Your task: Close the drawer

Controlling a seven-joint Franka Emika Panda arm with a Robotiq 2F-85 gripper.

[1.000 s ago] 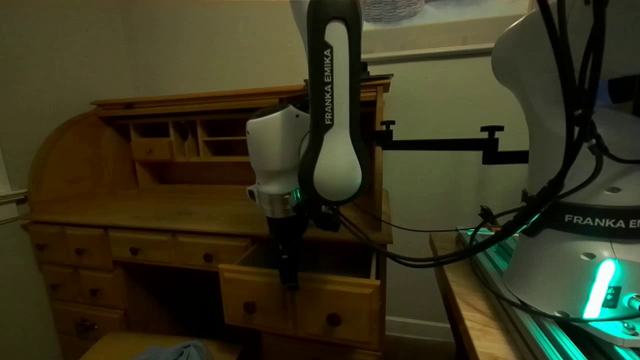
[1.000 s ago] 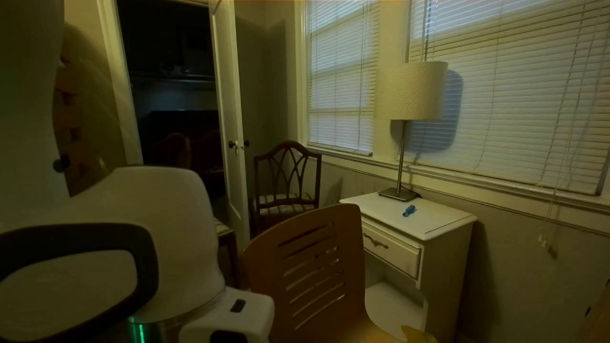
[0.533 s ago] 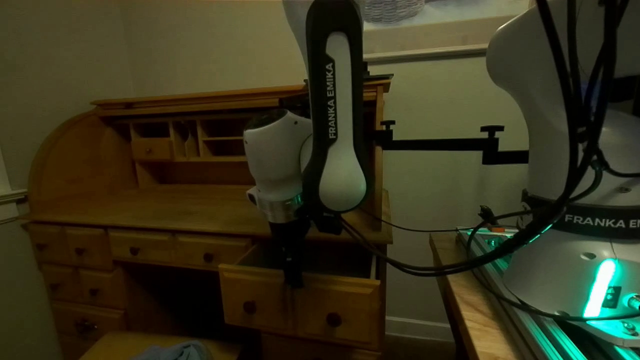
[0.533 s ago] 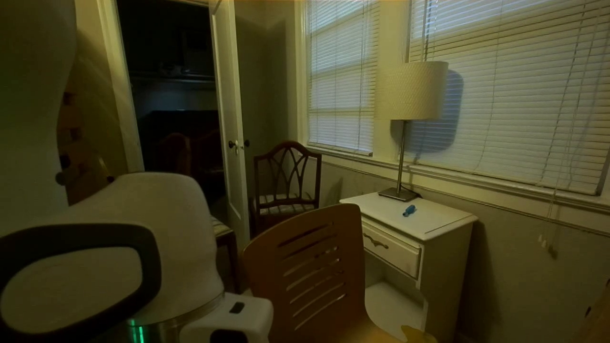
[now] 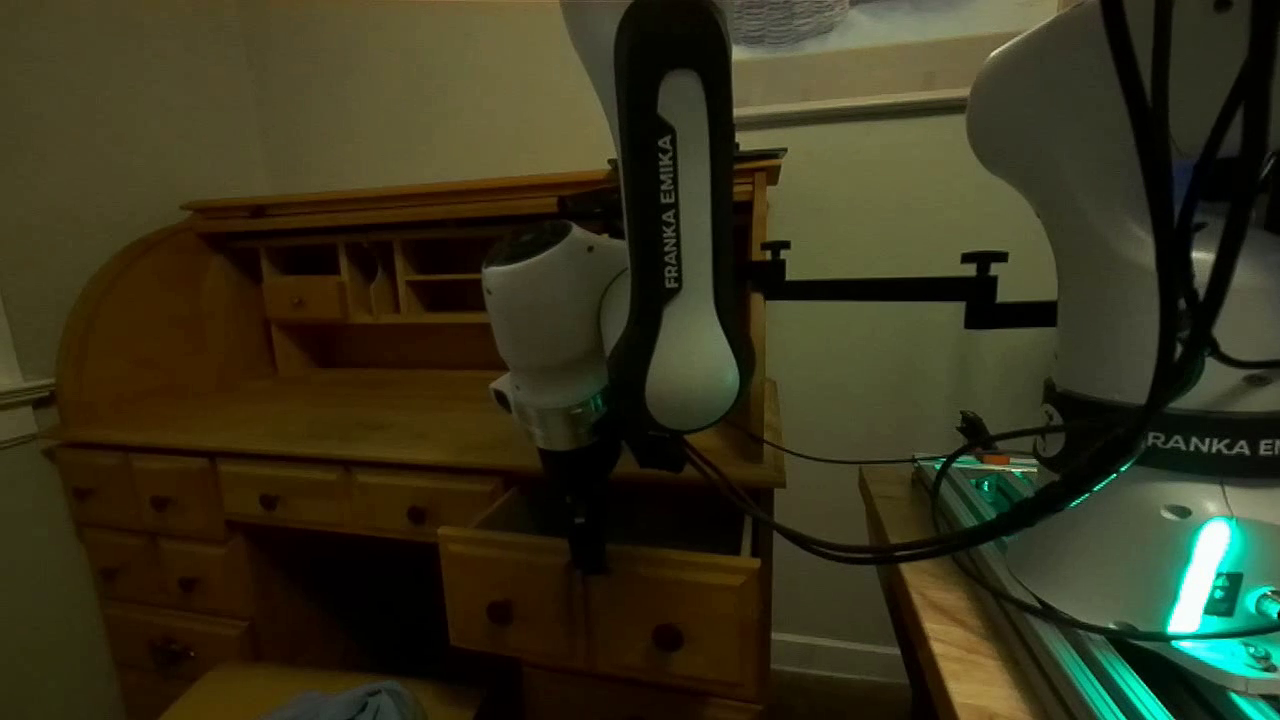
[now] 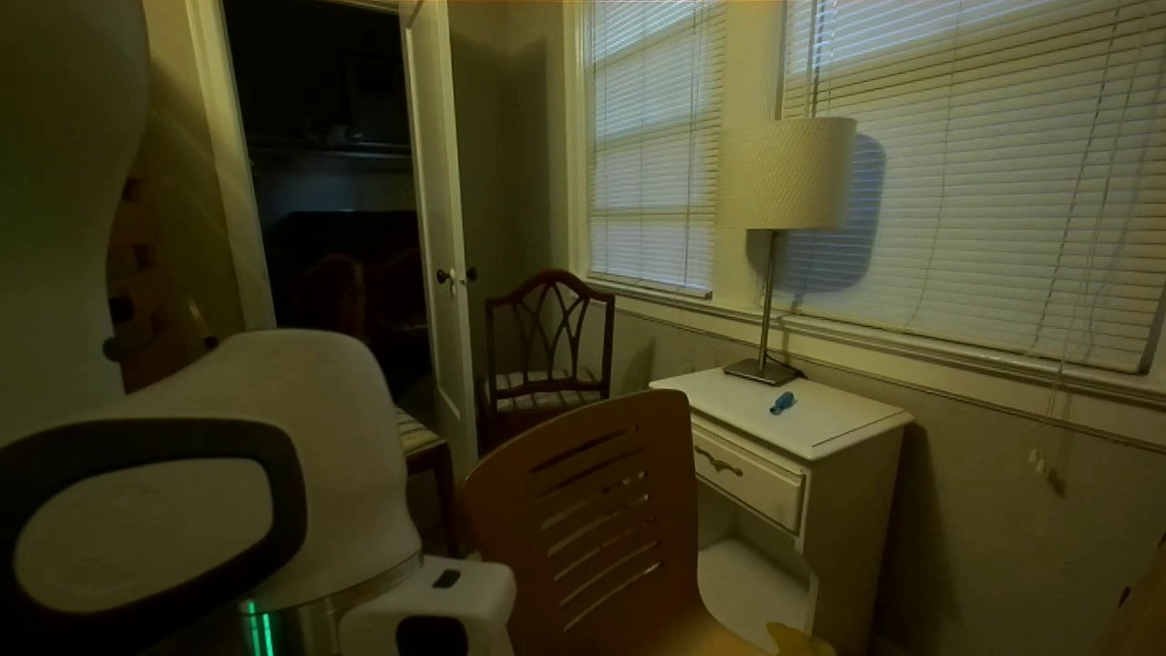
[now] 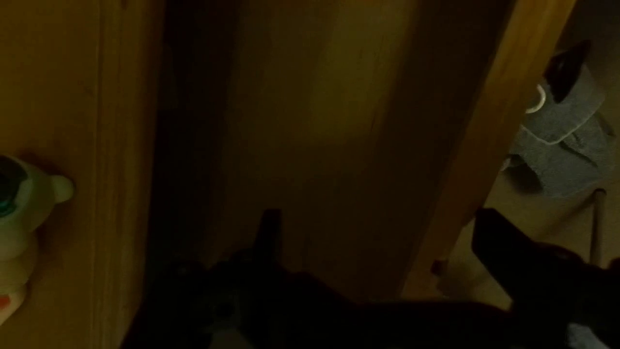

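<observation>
The drawer [image 5: 540,590] is a wide honey-brown desk drawer with two raised panels and dark knobs. It stands pulled out below the right end of the desktop. My gripper [image 5: 588,555] points down over its front panel in an exterior view, with one dark finger in front of the panel's top edge. In the wrist view my gripper [image 7: 378,215] is open. The drawer's front edge [image 7: 484,121] runs between the fingers, one over the drawer's inside and the other outside the front. Contact with the panel cannot be told. The picture is very dark there.
The roll-top desk [image 5: 350,410] rises behind the drawer. A pale object [image 7: 24,208] sits on the desktop near the wrist. A chair [image 6: 583,510] stands in front; grey-blue cloth [image 5: 345,700] lies on its seat. Cables [image 5: 850,550] hang beside the arm.
In an exterior view the arm has come down slightly and the gripper has shifted a little to the right along the drawer front. The drawer has not visibly moved.
</observation>
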